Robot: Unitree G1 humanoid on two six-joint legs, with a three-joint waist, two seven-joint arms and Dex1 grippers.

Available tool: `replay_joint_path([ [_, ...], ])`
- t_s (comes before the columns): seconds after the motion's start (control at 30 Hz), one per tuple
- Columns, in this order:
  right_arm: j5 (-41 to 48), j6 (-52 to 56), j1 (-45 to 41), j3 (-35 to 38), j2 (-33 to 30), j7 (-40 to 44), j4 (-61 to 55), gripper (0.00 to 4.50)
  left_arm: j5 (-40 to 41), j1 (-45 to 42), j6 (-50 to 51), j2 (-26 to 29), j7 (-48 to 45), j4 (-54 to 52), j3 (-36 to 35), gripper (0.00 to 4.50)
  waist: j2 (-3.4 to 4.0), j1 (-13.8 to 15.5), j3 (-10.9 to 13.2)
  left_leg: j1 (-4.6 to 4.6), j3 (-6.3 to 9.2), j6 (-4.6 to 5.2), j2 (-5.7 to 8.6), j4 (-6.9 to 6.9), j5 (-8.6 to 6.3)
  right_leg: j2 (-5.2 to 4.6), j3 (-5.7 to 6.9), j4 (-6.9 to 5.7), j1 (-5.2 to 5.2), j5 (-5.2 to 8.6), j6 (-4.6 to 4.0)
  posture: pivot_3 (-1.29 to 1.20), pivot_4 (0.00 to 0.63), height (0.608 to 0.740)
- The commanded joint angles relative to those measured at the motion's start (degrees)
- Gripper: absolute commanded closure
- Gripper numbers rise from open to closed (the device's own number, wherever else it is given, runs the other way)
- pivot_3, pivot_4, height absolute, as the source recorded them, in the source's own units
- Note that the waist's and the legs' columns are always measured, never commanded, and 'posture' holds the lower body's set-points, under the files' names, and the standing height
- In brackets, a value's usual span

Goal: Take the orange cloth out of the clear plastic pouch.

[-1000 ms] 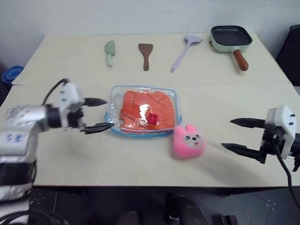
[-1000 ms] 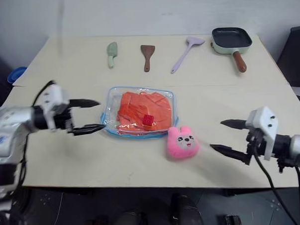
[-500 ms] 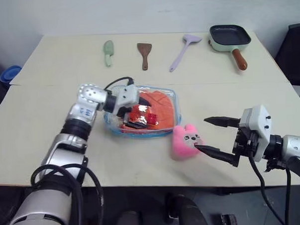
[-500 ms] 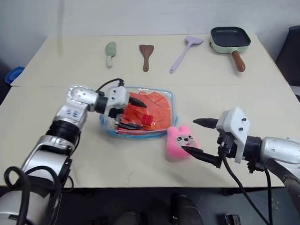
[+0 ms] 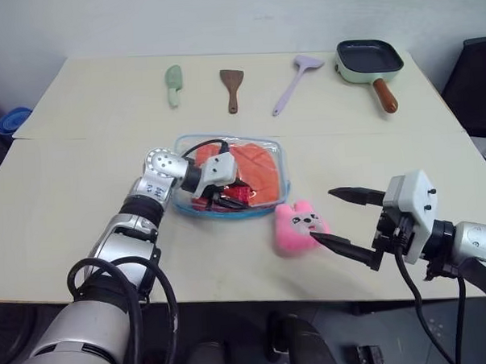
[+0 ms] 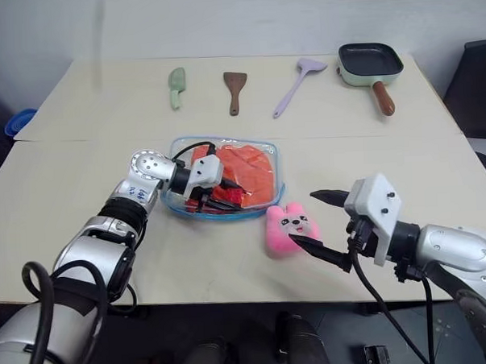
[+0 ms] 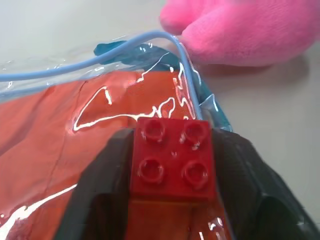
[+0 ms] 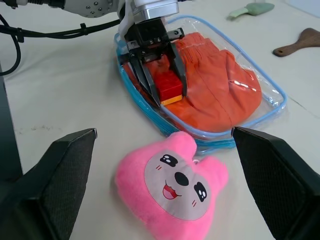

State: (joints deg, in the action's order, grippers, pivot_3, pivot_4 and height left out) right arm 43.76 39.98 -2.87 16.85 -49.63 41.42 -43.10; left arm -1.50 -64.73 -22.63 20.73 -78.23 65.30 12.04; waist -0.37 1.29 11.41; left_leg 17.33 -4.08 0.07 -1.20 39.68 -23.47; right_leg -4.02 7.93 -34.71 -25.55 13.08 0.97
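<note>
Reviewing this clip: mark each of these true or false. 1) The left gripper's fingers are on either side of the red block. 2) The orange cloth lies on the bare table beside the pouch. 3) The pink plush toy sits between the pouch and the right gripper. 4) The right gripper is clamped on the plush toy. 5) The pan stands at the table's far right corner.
1) True: the left gripper has its fingers on both sides of the red block, on top of the clear plastic pouch.
2) False: the orange cloth is inside the pouch.
3) True: the pink plush toy lies there.
4) False: the right gripper is open, holding nothing.
5) True: the pan is there.
</note>
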Motion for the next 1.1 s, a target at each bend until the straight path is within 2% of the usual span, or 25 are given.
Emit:
replay_joint_path([
  [0.03, -0.81, -1.6, -3.13, -2.45, -0.89, 2.05, 1.53, 0.0, 3.06, 1.7, 3.2, 2.19, -1.32, -5.5, -3.26, 2.99, 0.0, -0.07, 0.0, 0.0, 0.0, 0.0, 0.0, 0.0, 0.0, 0.0, 0.0, -0.01, 0.0, 0.0, 0.0, 0.0, 0.15, 0.74],
  [0.23, -2.63, -3.09, -9.8, -8.43, -0.22, 6.02, 6.49, 0.0, 10.22, 11.98, 19.24, 8.79, 3.12, -26.81, -10.93, 2.99, 0.0, -0.36, 0.0, -0.04, 0.07, 0.0, -0.08, 0.2, -0.02, 0.02, 0.05, -0.04, -0.1, 0.0, -0.01, 0.0, 0.15, 0.74],
  [0.37, -3.43, -4.07, -14.53, -12.84, 1.06, 8.85, 9.71, 0.0, 11.45, 22.7, 29.41, 16.1, 13.69, -39.61, -18.77, 2.99, 0.0, -1.08, 0.0, -0.03, 0.1, -0.03, -0.15, 0.27, -0.04, 0.02, 0.04, -0.08, -0.11, 0.0, -0.01, 0.0, 0.15, 0.74],
  [0.47, -2.87, -4.19, -16.85, -14.94, 2.0, 11.39, 10.9, 0.0, 10.42, 33.79, 35.79, 21.65, 24.66, -47.16, -27.4, 2.99, 0.0, -1.44, 0.0, -0.09, 0.11, -0.07, -0.2, 0.24, -0.07, 0.0, 0.01, -0.09, -0.11, 0.0, -0.01, 0.0, 0.15, 0.74],
  [0.57, -3.01, -4.58, -18.11, -16.55, 2.61, 13.77, 12.19, 0.0, 11.16, 45.46, 40.86, 25.54, 30.07, -51.83, -35.9, 2.99, 0.0, -1.39, 0.0, -0.08, 0.12, -0.07, -0.26, 0.24, -0.12, 0.0, 0.03, -0.07, -0.14, 0.01, -0.03, 0.0, 0.15, 0.74],
  [0.73, -4.39, -5.71, -20.28, -19.51, 4.43, 16.46, 14.93, 0.0, 10.78, 59.76, 47.11, 25.38, 37.41, -60.3, -42.96, 2.99, -0.01, -0.23, 0.01, -0.01, 0.16, 0.03, -0.23, 0.3, -0.22, -0.16, 0.11, -0.01, -0.13, 0.01, -0.03, 0.0, 0.15, 0.74],
  [0.87, -5.72, -6.39, -21.83, -21.46, 6.22, 17.56, 16.86, 0.0, 11.27, 62.44, 49.45, 23.5, 42.2, -61.5, -44.36, 2.99, -0.02, 0.39, 0.0, -0.02, 0.19, 0.07, -0.14, 0.32, -0.24, -0.28, 0.12, 0.13, -0.13, 0.01, -0.03, 0.0, 0.15, 0.74],
  [0.9, -5.96, -6.48, -22.07, -21.66, 6.42, 17.91, 17.15, 0.0, 11.8, 62.59, 50.42, 23.23, 42.8, -62.0, -44.63, 2.26, -0.02, 0.35, 0.0, -0.03, 0.19, 0.08, -0.14, 0.31, -0.24, -0.29, 0.13, 0.13, -0.13, 0.01, -0.03, 0.0, 0.15, 0.74],
  [1.1, -6.84, -6.47, -22.66, -20.95, 6.45, 19.19, 18.48, 0.0, 13.87, 63.33, 52.26, 24.85, 43.38, -63.44, -46.49, 0.51, -0.02, 0.01, 0.0, -0.02, 0.17, 0.05, -0.17, 0.29, -0.25, -0.27, 0.17, -0.06, -0.15, 0.01, -0.03, 0.0, 0.15, 0.74],
])
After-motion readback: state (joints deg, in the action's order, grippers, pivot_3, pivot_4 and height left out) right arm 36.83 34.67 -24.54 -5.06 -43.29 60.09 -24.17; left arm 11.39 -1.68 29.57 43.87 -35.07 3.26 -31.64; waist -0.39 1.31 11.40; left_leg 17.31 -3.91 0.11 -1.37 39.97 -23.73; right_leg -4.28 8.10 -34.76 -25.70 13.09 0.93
